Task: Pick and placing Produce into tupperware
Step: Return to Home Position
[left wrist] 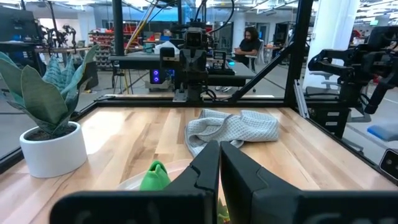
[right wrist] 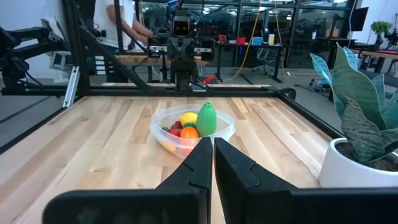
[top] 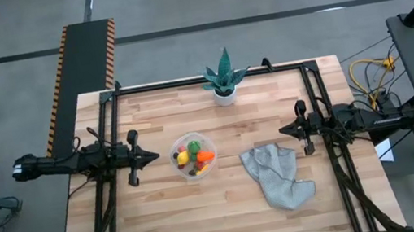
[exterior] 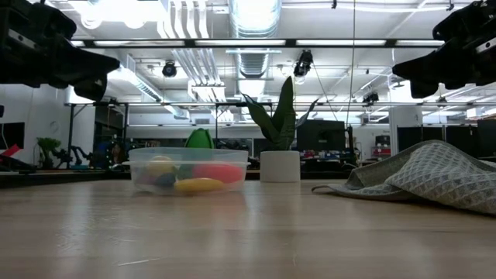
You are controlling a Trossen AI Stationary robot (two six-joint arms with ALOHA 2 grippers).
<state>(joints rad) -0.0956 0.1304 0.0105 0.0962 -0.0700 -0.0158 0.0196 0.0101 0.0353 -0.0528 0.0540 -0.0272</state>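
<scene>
**Produce all in the tub, both arms parked at the sides**

The tupperware sits mid-table, slightly left of centre, between the two arms. The produce is piled inside it: green, yellow, orange and red pieces. No loose pieces show on the table.

The left gripper hangs left of the tub, apart from it, fingers together and empty. The right gripper mirrors it on the right, fingers together and empty. Both are raised off the wood and point inward. This is likely a rest pose, since nothing seems left to pick.

The grey cloth lies right of the tub and nearer. The potted plant stands at the far edge.
</scene>
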